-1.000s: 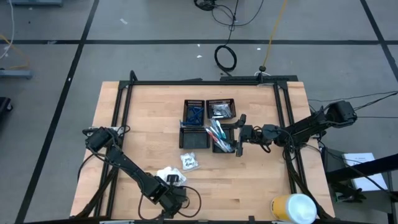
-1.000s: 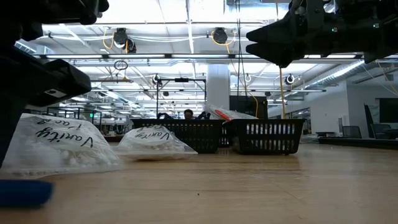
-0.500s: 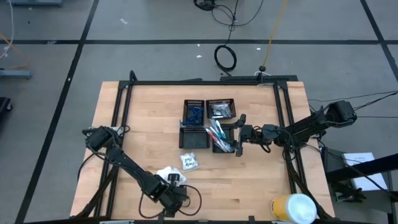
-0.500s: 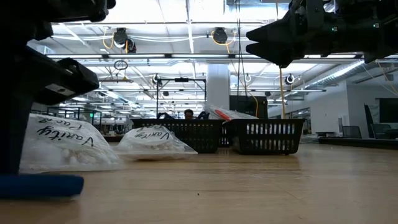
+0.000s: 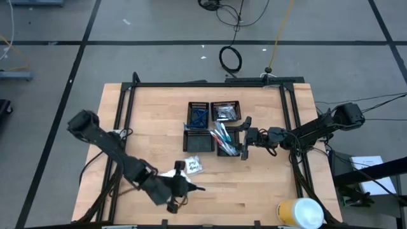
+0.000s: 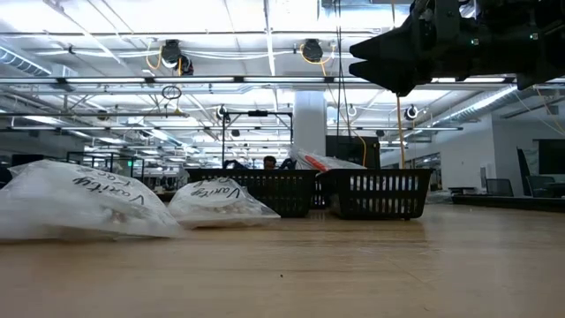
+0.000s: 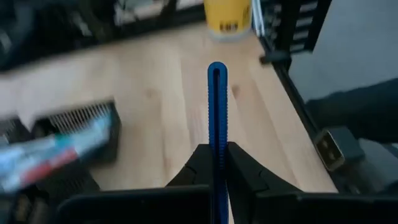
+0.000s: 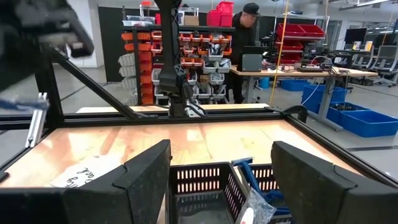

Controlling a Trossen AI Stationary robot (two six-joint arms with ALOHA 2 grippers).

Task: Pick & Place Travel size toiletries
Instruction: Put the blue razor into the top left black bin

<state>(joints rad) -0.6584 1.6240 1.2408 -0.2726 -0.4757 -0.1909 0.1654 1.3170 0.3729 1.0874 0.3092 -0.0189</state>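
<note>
Newly lifted razor [image 7: 217, 118]; packet [image 6: 84, 201] "Vanity"

Robotics lab/workshop, parts-bin racks [image 8: 205, 56], workbenches [image 8: 298, 74], ceiling strip lights [image 6: 265, 35]

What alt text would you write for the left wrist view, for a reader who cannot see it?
The left gripper is shut on a slim blue razor, held above the wooden table. Beyond it stand a yellow cylinder at the table's edge and a black mesh tray with blurred toothbrushes.
</note>
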